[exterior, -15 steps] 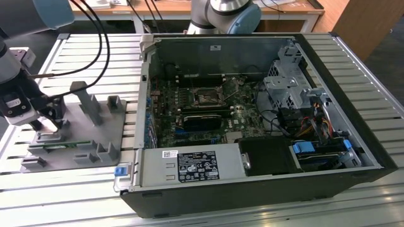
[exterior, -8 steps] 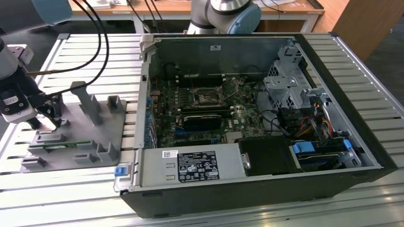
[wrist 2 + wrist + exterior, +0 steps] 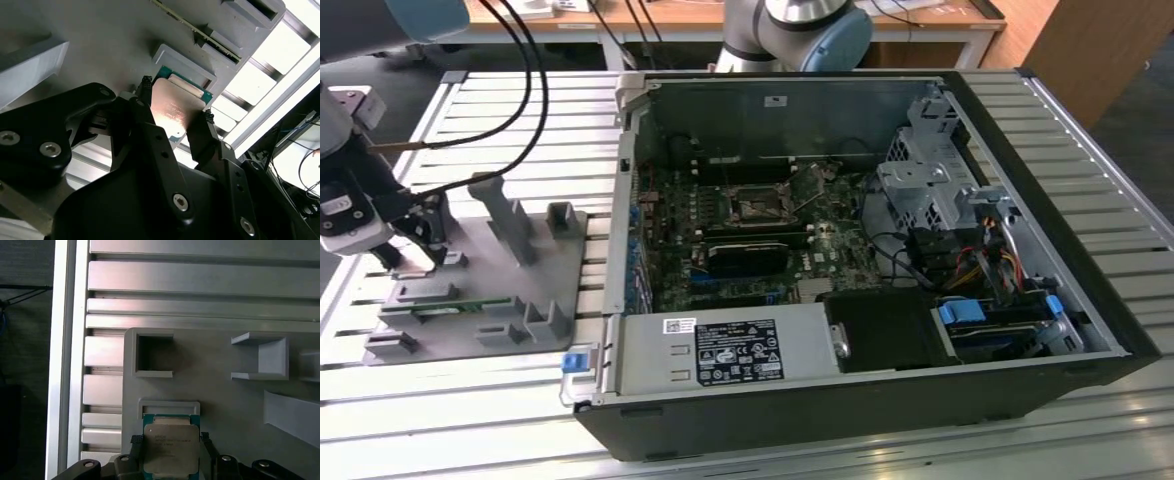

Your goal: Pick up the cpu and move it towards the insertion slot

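**Chip gripped at the fixture plate, socket well off**

The gripper point(image 3: 175, 106) stands low over a grey fixture plate point(image 3: 520, 290) on the slatted metal table point(image 3: 494, 110). It is at the exterior view's left, outside the open computer case point(image 3: 881, 400).

In both wrist views its two black fingers point(image 3: 145, 94) are drawn in to a narrow gap. They press on two opposite edges of the chip point(image 3: 171, 449), one finger on each side. The chip's silvery top faces up between them, with a thin green rim showing along the far edge.

The chip lies level with a low-walled grey pocket point(image 3: 168, 406) of the plate, which sits just ahead of the fingertips. I cannot tell whether the chip rests on the plate or has come clear of it.

Beyond that pocket, farther from the fingers, the plate carries an open square pocket point(image 3: 154, 354) and a bracket-shaped holder point(image 3: 262, 357). A narrow green circuit strip point(image 3: 200, 32) lies in another holder near the gripper.

The socket point(image 3: 755, 207), a dark square in a shiny frame, sits on the board inside the case. It is well apart from the gripper, across the plate and past the case wall.
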{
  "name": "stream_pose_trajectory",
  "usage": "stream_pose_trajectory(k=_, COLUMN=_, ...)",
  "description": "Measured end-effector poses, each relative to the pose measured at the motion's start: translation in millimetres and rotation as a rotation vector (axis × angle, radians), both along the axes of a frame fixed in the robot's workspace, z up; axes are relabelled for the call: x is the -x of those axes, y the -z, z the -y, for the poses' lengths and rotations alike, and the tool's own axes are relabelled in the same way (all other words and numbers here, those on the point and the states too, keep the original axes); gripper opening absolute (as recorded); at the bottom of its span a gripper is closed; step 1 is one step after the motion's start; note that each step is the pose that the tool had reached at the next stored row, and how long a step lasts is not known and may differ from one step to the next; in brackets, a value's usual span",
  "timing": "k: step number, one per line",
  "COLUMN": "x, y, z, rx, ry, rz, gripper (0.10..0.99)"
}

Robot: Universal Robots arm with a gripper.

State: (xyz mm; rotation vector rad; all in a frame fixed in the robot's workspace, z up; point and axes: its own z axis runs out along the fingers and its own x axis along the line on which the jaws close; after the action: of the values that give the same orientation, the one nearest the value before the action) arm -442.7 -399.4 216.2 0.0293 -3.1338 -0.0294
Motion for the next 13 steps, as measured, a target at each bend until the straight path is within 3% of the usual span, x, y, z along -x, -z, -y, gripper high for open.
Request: stream_pose_trajectory(k=13, x=0.0, y=-22.8, z=0.0, rx=0.0, ry=0.0, rz=-0.0001, gripper=0.529)
